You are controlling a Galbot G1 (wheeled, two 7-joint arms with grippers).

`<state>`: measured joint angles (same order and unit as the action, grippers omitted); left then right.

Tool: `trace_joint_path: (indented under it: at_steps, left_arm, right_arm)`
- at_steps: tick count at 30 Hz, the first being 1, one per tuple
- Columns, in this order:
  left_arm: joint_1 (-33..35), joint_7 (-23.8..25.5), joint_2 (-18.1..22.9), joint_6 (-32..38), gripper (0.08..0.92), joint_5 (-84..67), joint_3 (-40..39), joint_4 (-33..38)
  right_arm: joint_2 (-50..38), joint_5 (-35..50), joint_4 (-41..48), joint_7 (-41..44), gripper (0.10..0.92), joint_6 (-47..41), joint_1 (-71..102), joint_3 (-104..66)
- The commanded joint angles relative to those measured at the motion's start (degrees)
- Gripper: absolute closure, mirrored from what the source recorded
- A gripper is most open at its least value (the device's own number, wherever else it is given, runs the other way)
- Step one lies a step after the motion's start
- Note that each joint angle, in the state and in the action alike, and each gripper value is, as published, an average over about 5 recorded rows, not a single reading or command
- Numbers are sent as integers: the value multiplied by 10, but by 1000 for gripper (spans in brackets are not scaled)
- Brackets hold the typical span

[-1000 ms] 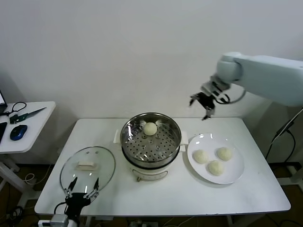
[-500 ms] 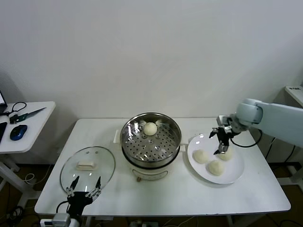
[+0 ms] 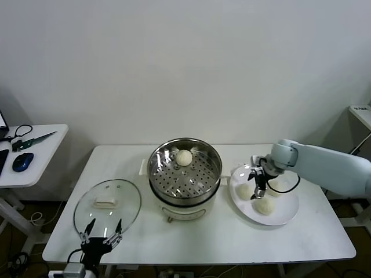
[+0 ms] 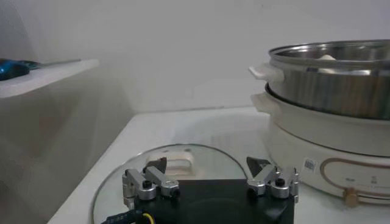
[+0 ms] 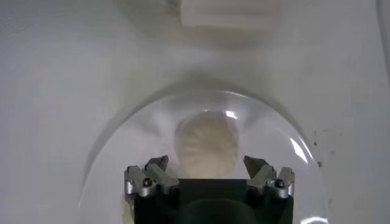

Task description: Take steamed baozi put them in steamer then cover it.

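- Left gripper [image 3: 102, 233] sits nearest you, held raised at the table's front edge with its fingers spread, holding nothing.
- Cover [image 3: 108, 205] lies flat on the table [image 3: 203, 243] just beyond that gripper, to the left of the steamer; you have not placed it yet.
- Steamer [image 3: 185, 169] stands mid-table with one steamed baozi [image 3: 184, 157] resting at the back of its perforated floor, so I judge you about a quarter through the loading.
- Right gripper [image 5: 208, 178] hangs over the white plate [image 3: 287, 214], fingers open on either side of a bun [image 5: 205, 148] and not yet closed on it.
- Three buns are left on that plate; besides the one under the gripper, you can see two more [image 3: 265, 205] [image 3: 274, 187].
- You have those three to move, then the cover to set on top.
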<state>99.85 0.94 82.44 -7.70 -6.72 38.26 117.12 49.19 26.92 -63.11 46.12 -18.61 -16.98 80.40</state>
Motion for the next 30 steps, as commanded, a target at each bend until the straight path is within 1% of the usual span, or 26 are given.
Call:
trace_joint_path:
  at_steps: [1,4,9,12,16,21,25,30]
  left_arm:
    - [0,0,-1,1,177,0,0,-1]
    - [0,0,-2,1,177,-1,2,-2]
    - [0,0,-2,1,177,-1,2,-1]
    - [0,0,-2,0,177,0,1,1]
    - [0,0,-2,-2,177,1,-1,5]
    - [3,0,-3,-3,177,2,0,11]
    - [3,0,-6,-4,177,3,-2,11]
    - [7,0,-7,-4,177,3,-4,17]
  right_arm:
    - [40,-16,57,-6,203,-11,46,-30]
    - [44,-16,61,-4,233,-12,45,-31]
    - [36,-5,45,7,354,-12,33,-24]
    - [28,7,30,11,383,-13,20,-19]
    - [11,32,4,22,389,-9,-42,13]
    - [-4,92,-50,78,389,12,-244,151]
    - [22,155,-76,129,389,30,-412,245]
    - [74,258,-104,135,389,10,-514,226]
